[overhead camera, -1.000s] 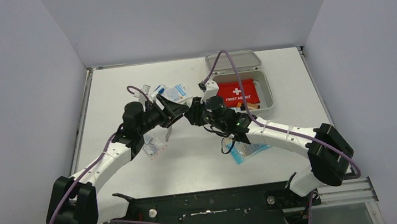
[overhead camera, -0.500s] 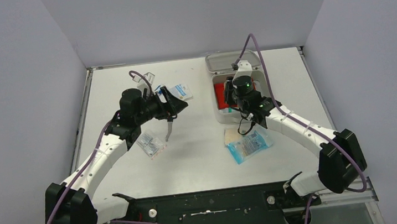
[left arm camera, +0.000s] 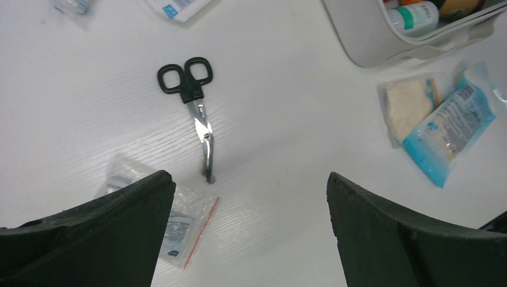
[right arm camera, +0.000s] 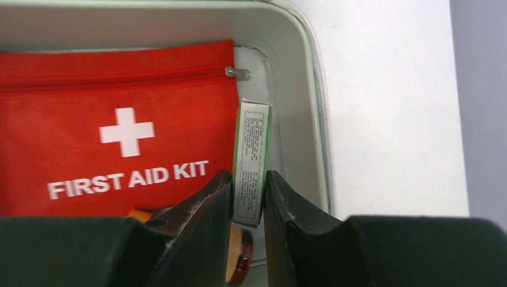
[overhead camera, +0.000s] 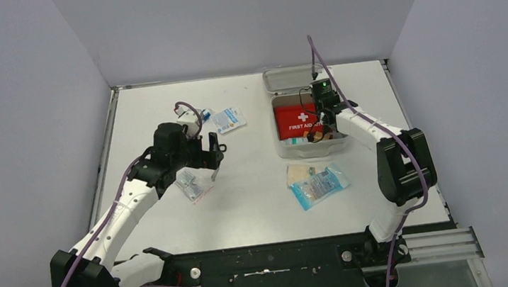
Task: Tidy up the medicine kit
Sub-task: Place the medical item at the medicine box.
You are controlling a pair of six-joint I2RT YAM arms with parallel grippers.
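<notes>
The medicine kit (overhead camera: 340,138) is a pale grey box with its lid (overhead camera: 297,77) swung open behind it. A red first aid pouch (right arm camera: 113,125) lies inside. My right gripper (right arm camera: 248,191) hangs over the kit's right side (right arm camera: 311,78), shut on a narrow green-and-white carton (right arm camera: 252,155) held upright beside the pouch. My left gripper (left arm camera: 248,179) is open and holds nothing, above the table left of centre. Black-handled scissors (left arm camera: 194,101) lie flat ahead of it, their tips next to a small zip bag (left arm camera: 173,221).
A blue packet (overhead camera: 320,185) and a gauze pad (left arm camera: 406,104) lie on the table in front of the kit. Another blue-and-white packet (overhead camera: 227,119) sits behind the left gripper (overhead camera: 214,153). A bottle and orange items (overhead camera: 318,137) are in the kit's near end.
My left gripper opened wide and drew back; the scissors still lie on the table. My right arm swung from the table's centre to over the kit with the carton.
</notes>
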